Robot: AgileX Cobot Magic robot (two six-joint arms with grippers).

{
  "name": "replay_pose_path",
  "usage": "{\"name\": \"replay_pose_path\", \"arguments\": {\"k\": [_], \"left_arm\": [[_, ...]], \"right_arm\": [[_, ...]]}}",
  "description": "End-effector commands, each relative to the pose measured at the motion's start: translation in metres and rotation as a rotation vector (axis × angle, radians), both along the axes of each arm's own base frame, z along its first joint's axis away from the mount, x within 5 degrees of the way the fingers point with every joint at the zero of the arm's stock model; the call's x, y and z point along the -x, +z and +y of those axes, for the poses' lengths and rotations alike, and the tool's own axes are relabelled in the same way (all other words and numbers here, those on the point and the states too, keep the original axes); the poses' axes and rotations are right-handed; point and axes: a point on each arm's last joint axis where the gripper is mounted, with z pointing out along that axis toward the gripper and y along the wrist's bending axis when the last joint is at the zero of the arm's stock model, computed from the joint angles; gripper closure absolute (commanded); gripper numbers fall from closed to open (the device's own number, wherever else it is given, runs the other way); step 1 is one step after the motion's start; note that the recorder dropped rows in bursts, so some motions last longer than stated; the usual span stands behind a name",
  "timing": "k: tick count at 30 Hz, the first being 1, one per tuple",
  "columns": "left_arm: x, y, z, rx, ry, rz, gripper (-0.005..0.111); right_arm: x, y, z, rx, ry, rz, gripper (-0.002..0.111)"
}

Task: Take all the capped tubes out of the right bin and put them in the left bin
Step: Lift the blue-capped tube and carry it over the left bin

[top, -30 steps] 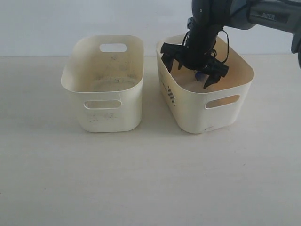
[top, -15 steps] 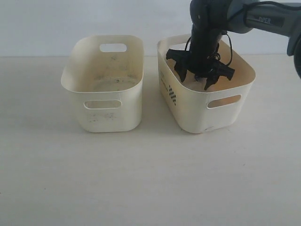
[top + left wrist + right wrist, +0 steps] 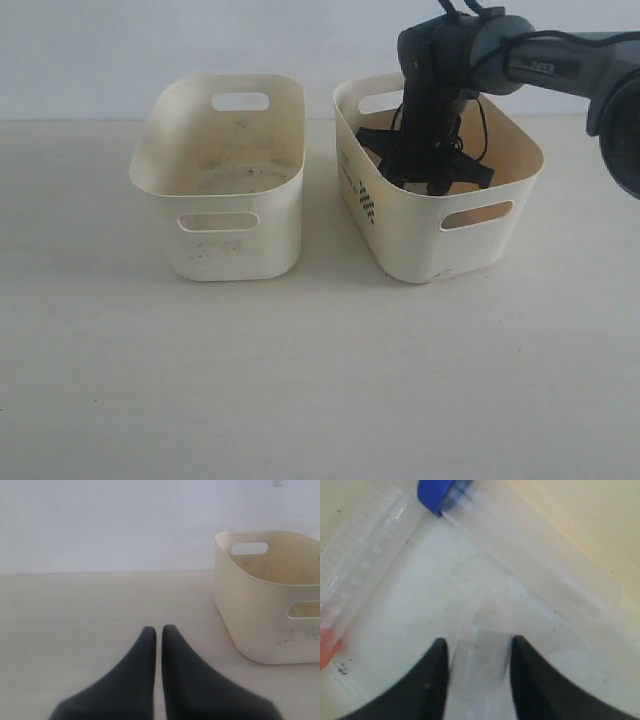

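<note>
- White lettering on the grey arm [image 3: 572, 52] is unreadable; the orange-capped clear plastic tube [image 3: 360, 555] bears graduation marks.
- Right gripper [image 3: 478, 642], low inside the checker-printed cream tub [image 3: 480, 238], straddles a clear tube [image 3: 477, 680], cap not in view, grip uncertain; the blue-capped tube [image 3: 530, 550] lies alongside.
- Left gripper [image 3: 158, 628] is closed over open table, beside the speckled cream tub [image 3: 250, 622].

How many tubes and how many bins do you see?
Blue-capped tube: 1
Orange-capped tube: 1
Clear tube, cap not in view: 1
Cream bins: 2, the left bin and the right bin
Total: 5
</note>
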Motion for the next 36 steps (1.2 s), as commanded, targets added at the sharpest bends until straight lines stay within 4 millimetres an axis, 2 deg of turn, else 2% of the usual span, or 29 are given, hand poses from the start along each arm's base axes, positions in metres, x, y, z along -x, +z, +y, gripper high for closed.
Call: {"name": "replay_pose_path", "arguments": {"k": [1,3,5,7,8,10,12,20,24,28,31,36], "left_arm": [[0.000,0.002,0.000,0.016,0.001,-0.008,0.102],[0.000,0.002,0.000,0.016,0.001,-0.008,0.102],[0.000,0.002,0.000,0.016,0.001,-0.008,0.102],[0.000,0.002,0.000,0.016,0.001,-0.008,0.102],[0.000,0.002,0.000,0.016,0.001,-0.008,0.102],[0.000,0.002,0.000,0.016,0.001,-0.008,0.102],[0.000,0.002,0.000,0.016,0.001,-0.008,0.102],[0.000,0.002,0.000,0.016,0.001,-0.008,0.102],[0.000,0.002,0.000,0.016,0.001,-0.008,0.102],[0.000,0.002,0.000,0.016,0.001,-0.008,0.102],[0.000,0.002,0.000,0.016,0.001,-0.008,0.102],[0.000,0.002,0.000,0.016,0.001,-0.008,0.102]], "right_arm": [[-0.001,0.004,-0.001,0.015,0.018,-0.012,0.100],[0.000,0.007,-0.001,0.016,0.022,-0.019,0.108],[0.000,0.019,-0.002,0.028,0.039,-0.048,0.108],[0.001,0.040,-0.005,0.032,0.050,-0.093,0.108],[0.002,0.059,-0.006,0.034,0.068,-0.138,0.108],[0.007,0.083,-0.008,0.044,0.089,-0.183,0.108],[0.011,0.100,-0.011,0.068,0.116,-0.209,0.108],[0.027,0.155,-0.015,0.138,0.294,-0.305,0.108],[0.034,0.178,-0.010,0.077,0.373,-0.382,0.108],[0.037,0.187,0.012,-0.147,0.459,-0.456,0.108],[0.037,0.187,0.030,-0.332,0.528,-0.488,0.108],[0.031,0.172,0.050,-0.382,0.568,-0.511,0.108]]}}
